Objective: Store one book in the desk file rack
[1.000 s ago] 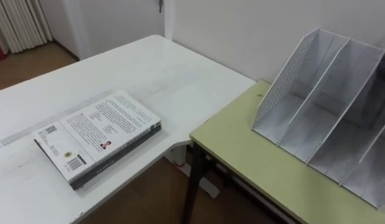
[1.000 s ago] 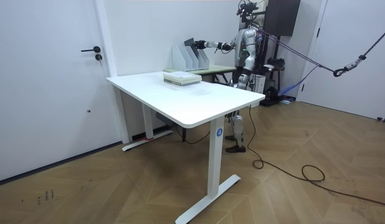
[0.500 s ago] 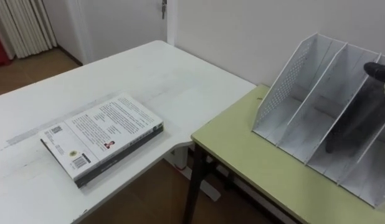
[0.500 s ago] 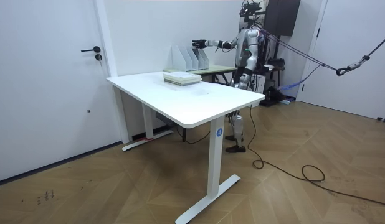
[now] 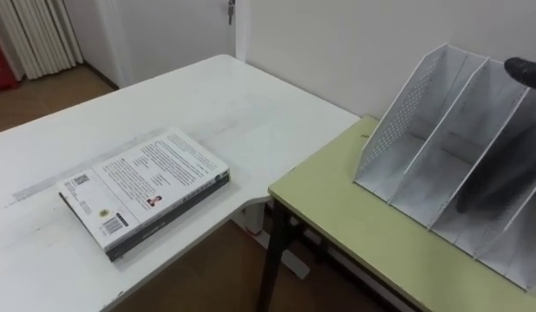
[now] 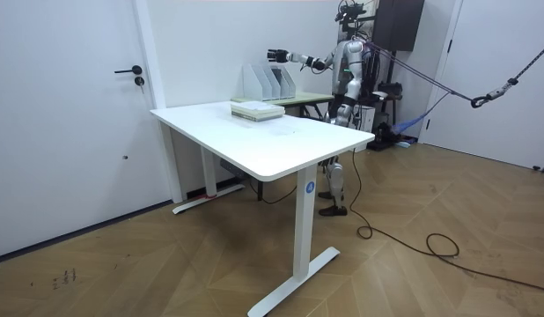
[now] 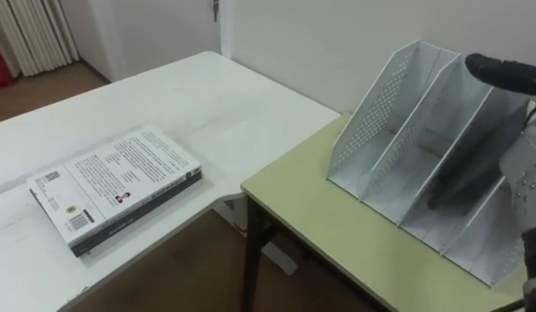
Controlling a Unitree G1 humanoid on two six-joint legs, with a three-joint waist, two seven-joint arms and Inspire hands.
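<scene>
Book (image 5: 145, 189) lies flat on white bench (image 5: 242, 100), lower left, well apart from file rack (image 5: 428, 143) on green bench (image 5: 337, 208) at right. R hand (image 7: 502, 74) upper right, over rack; fingers straight, holding nothing.

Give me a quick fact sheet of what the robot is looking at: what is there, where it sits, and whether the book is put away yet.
book: lies flat on the white table, no hand on it
file rack: white mesh, upright on the green desk, near the wall; a right-hand slot holds a dark book
right hand: above the rack's top edge, finger straight, holding nothing
robot: stands at the green desk, right arm stretched out over the rack
task state: dark book stored
</scene>
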